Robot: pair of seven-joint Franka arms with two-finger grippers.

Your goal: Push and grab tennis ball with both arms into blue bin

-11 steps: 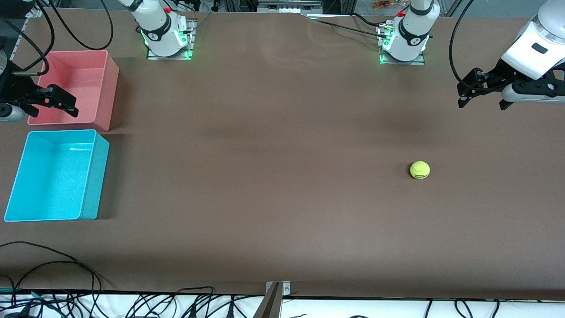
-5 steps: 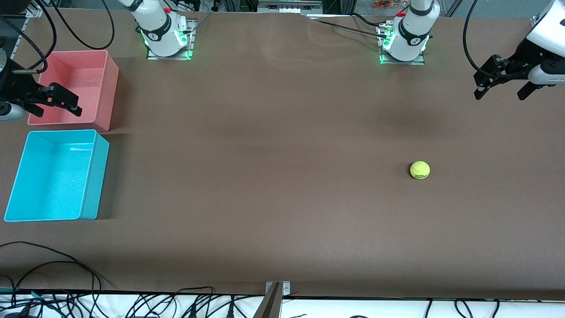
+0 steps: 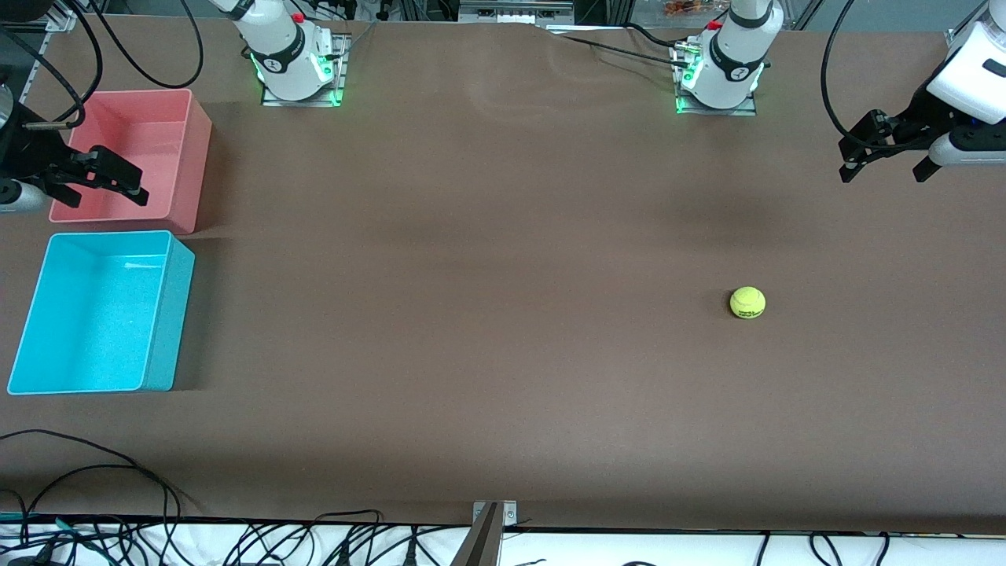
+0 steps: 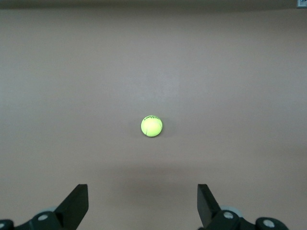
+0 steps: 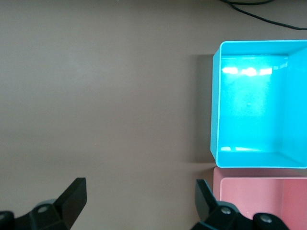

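The tennis ball (image 3: 747, 303) lies on the brown table toward the left arm's end, alone in open space. It also shows in the left wrist view (image 4: 151, 126), ahead of the fingers. My left gripper (image 3: 882, 167) is open and empty, up in the air over the table's edge at that end, well away from the ball; its own view shows it too (image 4: 142, 203). The blue bin (image 3: 94, 314) stands empty at the right arm's end and shows in the right wrist view (image 5: 254, 105). My right gripper (image 3: 98, 187) is open and empty over the pink-red bin's edge (image 5: 140, 199).
A pink-red bin (image 3: 157, 149) stands beside the blue bin, farther from the front camera, and shows in the right wrist view (image 5: 264, 191). Cables (image 3: 118, 472) lie along the table's near edge. The two arm bases (image 3: 295, 67) (image 3: 719, 75) stand at the table's back.
My left gripper has swung outward toward the left arm's end of the table, then settled slightly back. My right gripper has shifted a little over the pink-red bin. The ball has not moved.
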